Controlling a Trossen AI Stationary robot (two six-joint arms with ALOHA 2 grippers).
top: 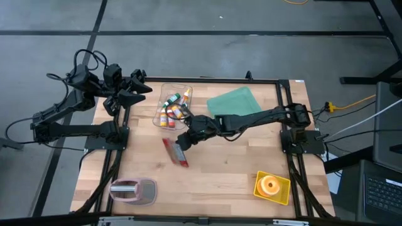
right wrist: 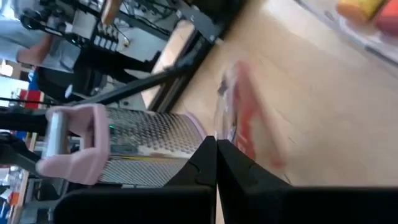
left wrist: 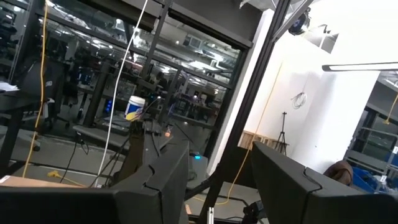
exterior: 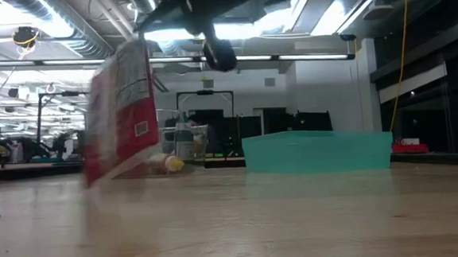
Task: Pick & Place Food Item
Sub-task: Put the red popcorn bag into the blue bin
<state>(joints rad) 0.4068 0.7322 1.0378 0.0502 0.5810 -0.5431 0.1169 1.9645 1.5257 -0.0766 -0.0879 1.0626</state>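
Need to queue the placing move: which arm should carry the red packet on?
Right. Its pincer is shut on the red packet, lifted over mid-table. The left pincer is raised at the table's far-left edge, holding nothing.

A flat red-and-white food packet (top: 175,152), hanging tilted just in front of the clear tub of bottles (top: 173,105), its lower end near the counter.

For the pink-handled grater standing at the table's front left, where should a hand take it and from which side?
Grip the pink handle from straight above, fingers across its width: the grater stands upright, the handle is its narrowest part, and the table's edge crowds any sideways approach.
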